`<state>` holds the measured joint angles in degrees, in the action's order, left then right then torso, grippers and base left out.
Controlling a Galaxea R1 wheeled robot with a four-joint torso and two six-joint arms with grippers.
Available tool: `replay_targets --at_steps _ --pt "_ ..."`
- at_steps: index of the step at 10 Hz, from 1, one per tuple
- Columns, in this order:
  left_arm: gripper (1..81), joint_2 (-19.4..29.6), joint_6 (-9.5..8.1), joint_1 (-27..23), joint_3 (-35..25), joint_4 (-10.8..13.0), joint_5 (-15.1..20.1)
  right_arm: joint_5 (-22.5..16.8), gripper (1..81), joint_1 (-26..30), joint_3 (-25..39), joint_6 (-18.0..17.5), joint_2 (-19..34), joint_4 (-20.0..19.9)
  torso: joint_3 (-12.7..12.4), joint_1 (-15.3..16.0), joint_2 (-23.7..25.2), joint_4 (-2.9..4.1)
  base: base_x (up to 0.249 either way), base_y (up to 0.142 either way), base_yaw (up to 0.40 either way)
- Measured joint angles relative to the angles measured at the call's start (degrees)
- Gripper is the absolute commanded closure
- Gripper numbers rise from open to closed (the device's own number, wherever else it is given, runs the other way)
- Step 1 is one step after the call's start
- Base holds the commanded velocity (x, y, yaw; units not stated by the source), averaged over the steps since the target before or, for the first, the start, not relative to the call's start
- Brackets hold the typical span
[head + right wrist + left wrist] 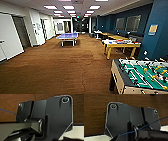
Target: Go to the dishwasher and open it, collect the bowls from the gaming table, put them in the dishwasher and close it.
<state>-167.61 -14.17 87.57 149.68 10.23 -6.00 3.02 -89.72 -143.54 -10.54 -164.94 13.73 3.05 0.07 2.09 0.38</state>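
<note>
Gaming table (121,44): long rectangular table, white top, yellow rim and yellow splayed legs. It stands on the right side of the room against the dark blue wall (160,30), beyond the football table and well apart from it. Flat coloured items, red and blue, lie on its far end; they are too blurred to name. No bowl can be made out on the top from the head view.

Football table (142,76): green field, rods with yellow and dark figures, pale cabinet with dark edging. It sits nearest the camera at the lower right and is cut off by the picture's right and bottom edges.

Ping-pong table (67,36): blue top, pale legs, standing mid-room toward the far end, well apart from the gaming table.

Further tables (111,35): yellow-topped, in a row along the blue wall behind the gaming table; details blurred.

Floor (57,67): brown carpet running the length of the room. The same brown surface shows behind the robot's dark plate in both wrist views.

Left side: white walls and a dark doorway (21,31). A white surface at the far left edge is cut off.

Ceiling: rows of bright rectangular light panels (68,7).

Blue cable (149,124): thin, crossing the dark plate in the left wrist view. A short stretch of blue cable also shows in the right wrist view (8,111).

Pincers: whether either one is wide, narrow or holding anything cannot be told.
</note>
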Motion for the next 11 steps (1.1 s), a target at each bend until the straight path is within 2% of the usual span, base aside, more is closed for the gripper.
replay_targets --at_steps 2,11 --pt "1.0 1.0 0.00 -0.7 0.6 0.0 0.0 0.2 1.0 0.6 0.1 0.0 -1.3 0.3 0.0 0.1 -0.1 0.00 0.168 0.088 0.000" --pt "1.0 0.4 0.02 -0.4 0.4 0.0 -0.3 0.1 1.0 0.7 0.0 0.0 -1.1 0.5 0.0 0.0 0.0 0.00 0.174 0.083 0.000"
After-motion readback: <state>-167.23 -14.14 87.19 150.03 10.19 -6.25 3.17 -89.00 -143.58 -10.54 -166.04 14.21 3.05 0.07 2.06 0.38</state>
